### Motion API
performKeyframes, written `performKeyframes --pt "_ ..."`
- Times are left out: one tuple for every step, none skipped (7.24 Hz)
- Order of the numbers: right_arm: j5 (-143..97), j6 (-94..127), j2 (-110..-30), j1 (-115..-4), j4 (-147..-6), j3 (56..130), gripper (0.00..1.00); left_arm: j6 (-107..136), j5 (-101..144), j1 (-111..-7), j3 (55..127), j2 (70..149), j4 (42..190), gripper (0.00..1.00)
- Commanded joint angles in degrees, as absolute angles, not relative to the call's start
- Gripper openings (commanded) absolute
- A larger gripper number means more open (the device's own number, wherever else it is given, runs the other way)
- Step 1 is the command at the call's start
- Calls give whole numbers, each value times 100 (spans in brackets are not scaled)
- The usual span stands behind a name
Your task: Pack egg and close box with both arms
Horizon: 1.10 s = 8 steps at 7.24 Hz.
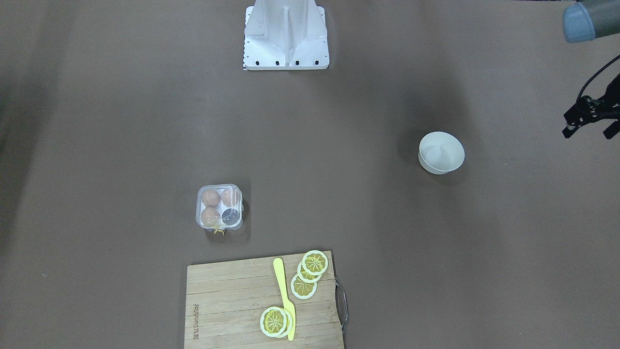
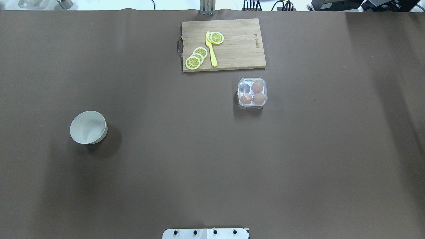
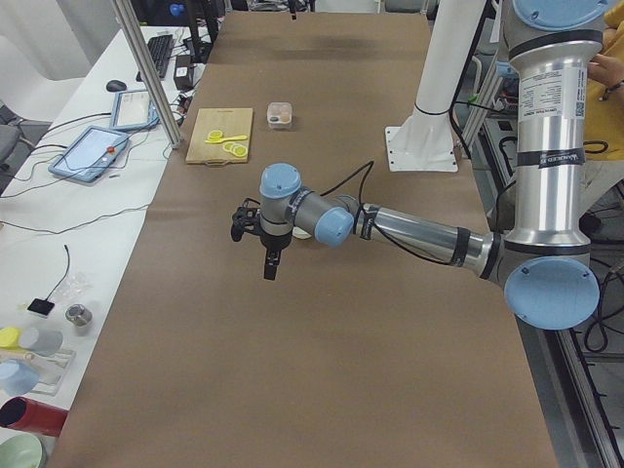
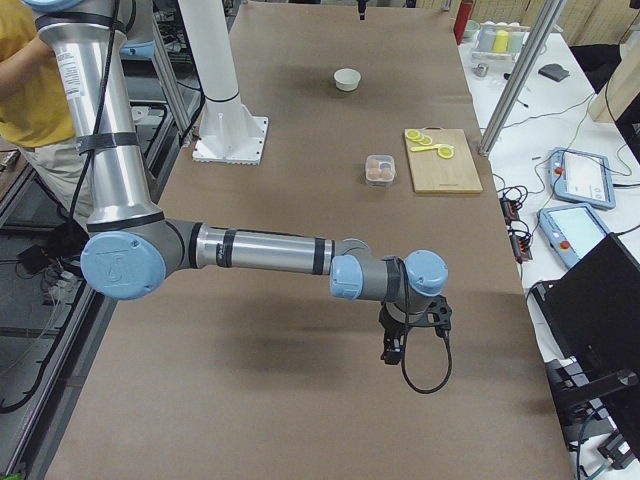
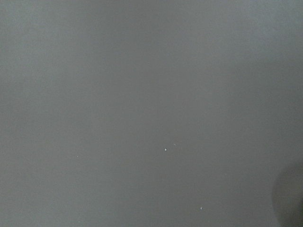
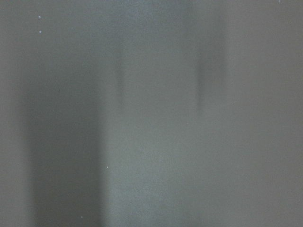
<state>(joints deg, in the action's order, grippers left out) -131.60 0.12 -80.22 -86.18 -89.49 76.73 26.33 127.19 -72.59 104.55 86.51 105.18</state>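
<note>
The left end effector (image 1: 587, 132) shows at the right edge of the front-facing view, its two black fingers spread apart and empty, hanging above the tabletop (image 2: 199, 159) out beyond the white bowl (image 1: 441, 152). The overhead view shows neither arm. The right end effector (image 4: 390, 352) appears only in the side views, pointing down over bare brown surface near the table's right end, and whether it is open or closed cannot be told. Both wrist views give only a blurred grey surface. The side views show the left arm (image 3: 419, 234) and the right arm (image 4: 260, 250) stretched low toward opposite ends of the table. Between them, well apart from both, the box (image 2: 251, 93) sits just beside the cutting board (image 2: 239, 49), its clear lid seemingly lying flat. Three brown eggs (image 2: 258, 98) fill three cells and the fourth is dark and empty; which one is the task's egg cannot be told. Only the front-facing view shows the yellow string (image 1: 218, 231) on the box's board side. Lemon slices (image 2: 193, 62) and a yellow knife (image 2: 211, 49) lie on the board.
</note>
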Motion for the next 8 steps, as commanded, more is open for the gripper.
performKeyframes --pt "-13166 53 -7998 -8622 -8956 7690 100 2576 12883 -7608 9917 8788 10914 98" --pt "-13175 61 -7972 -8639 -9008 7690 100 2149 13494 -8046 9549 8980 10881 98" --pt "-13175 53 -7772 -8666 -9444 7769 100 1570 13778 -8390 9162 9096 10881 98" --pt "-13166 53 -7726 -8727 -9622 7917 100 1364 13807 -8533 8819 9288 10872 98" --pt "-13166 61 -7743 -8780 -9728 8102 100 1397 13773 -8525 8694 9342 10863 98" --pt "-13166 79 -7726 -8772 -9999 8295 100 1424 13746 -8525 8640 9351 10872 98" --pt "-13166 79 -7769 -8780 -10106 8419 100 1441 13694 -8525 8614 9352 10872 98" --pt "-13175 88 -7796 -8789 -10116 8516 100 1546 13485 -8525 8639 9352 10872 98"
